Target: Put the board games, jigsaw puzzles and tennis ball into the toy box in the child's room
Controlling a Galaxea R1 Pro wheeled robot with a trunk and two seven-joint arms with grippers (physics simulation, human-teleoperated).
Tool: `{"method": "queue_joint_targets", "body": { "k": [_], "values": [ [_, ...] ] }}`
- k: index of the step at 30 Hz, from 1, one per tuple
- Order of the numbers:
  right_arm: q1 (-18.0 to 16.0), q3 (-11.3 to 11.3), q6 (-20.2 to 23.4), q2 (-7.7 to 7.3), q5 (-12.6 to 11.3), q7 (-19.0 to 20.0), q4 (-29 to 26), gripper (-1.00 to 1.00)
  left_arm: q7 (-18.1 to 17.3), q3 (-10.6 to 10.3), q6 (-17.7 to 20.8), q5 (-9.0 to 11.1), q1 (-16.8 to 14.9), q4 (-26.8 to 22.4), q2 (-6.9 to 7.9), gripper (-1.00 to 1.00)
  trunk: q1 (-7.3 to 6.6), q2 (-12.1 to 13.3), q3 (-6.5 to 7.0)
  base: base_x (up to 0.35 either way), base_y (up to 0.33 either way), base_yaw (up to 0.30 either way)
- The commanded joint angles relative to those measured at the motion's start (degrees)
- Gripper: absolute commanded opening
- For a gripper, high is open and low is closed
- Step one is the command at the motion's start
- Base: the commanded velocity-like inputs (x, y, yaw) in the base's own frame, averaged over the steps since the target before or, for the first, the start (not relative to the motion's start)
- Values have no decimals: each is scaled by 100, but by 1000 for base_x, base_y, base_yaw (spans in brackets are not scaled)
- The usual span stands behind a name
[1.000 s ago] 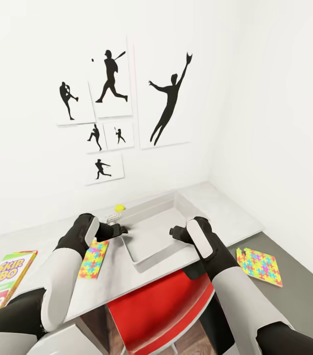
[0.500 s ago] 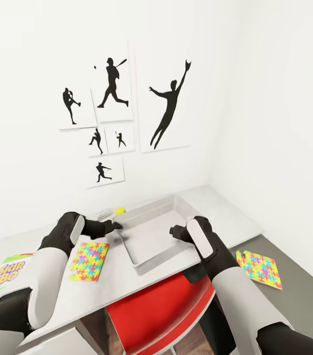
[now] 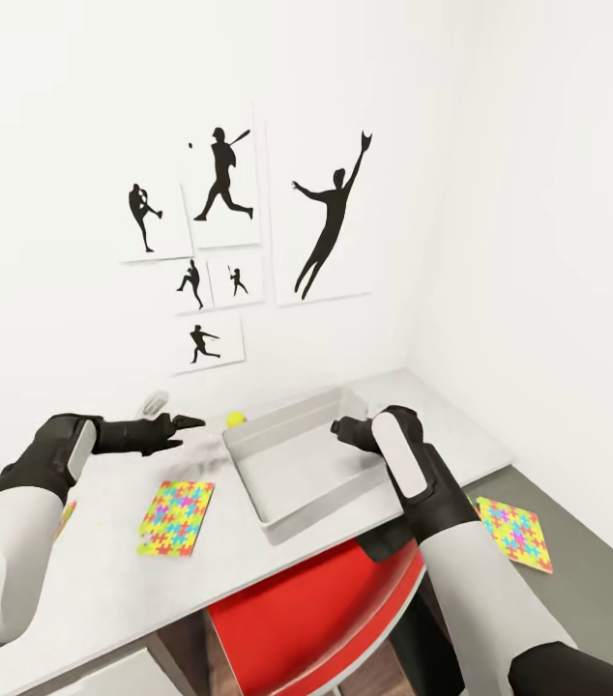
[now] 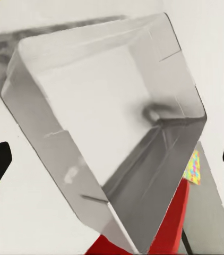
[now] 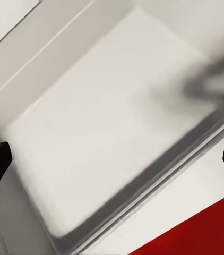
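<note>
Grey and translucent, the toy box stands empty on the tabletop, so nothing is packed yet. One jigsaw puzzle lies beside the box, the tennis ball near its far corner, and another puzzle on the lower desk. The left claw and the right claw are both spread wide and hold nothing.
</note>
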Motion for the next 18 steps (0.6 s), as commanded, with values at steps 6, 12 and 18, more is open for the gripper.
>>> {"method": "queue_joint_targets", "body": {
  "k": [6,12,18],
  "values": [
    [510,-2,57,0,-63,209,-819,100,-1053,12,-6,-18,40,9,613,100,4,-12,41,0,0,0],
    [1186,-30,275,-54,-58,785,-1918,100,-1319,17,-24,4,262,51,1159,100,4,-12,95,0,0,0],
    [2058,-326,318,-622,-105,1860,-2671,100,-2184,20,-131,4,774,60,1542,100,4,-12,150,0,0,0]
  ]
}}
